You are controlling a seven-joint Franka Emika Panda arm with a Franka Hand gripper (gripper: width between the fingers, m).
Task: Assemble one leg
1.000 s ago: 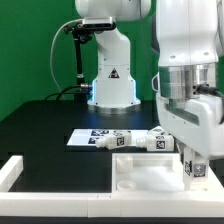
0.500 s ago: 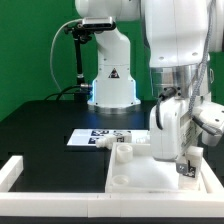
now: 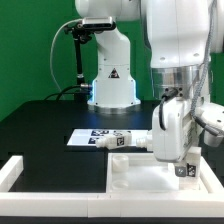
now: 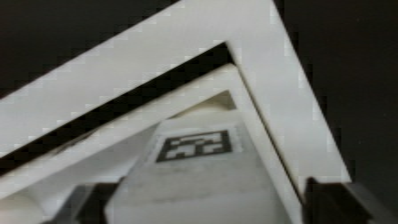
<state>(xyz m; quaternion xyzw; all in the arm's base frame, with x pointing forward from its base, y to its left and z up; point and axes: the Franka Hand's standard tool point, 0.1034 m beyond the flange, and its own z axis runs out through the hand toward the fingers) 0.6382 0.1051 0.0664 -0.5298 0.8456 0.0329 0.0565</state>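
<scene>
A white leg [image 3: 127, 142] with black-and-white tags lies on the black table beside the marker board [image 3: 92, 137]. My gripper [image 3: 186, 171] hangs low over the near right part of the large white tabletop slab [image 3: 140, 176], well to the exterior view's right of the leg. In the wrist view the two dark fingers [image 4: 82, 206] stand wide apart at the frame's edges. Between them [image 4: 214, 212] there is another white leg with its tag, in the slab's corner. The gripper is open and holds nothing. One leg shows in the wrist view.
The white border frame [image 3: 14, 171] runs along the table's near left and also shows as white strips in the wrist view [image 4: 107, 75]. The robot base [image 3: 111, 80] stands behind the marker board, and my arm hides the far right of the table.
The arm has swung toward the exterior view's left and turned at the wrist, keeping the gripper low over the slab. In the last half second it has hardly moved.
</scene>
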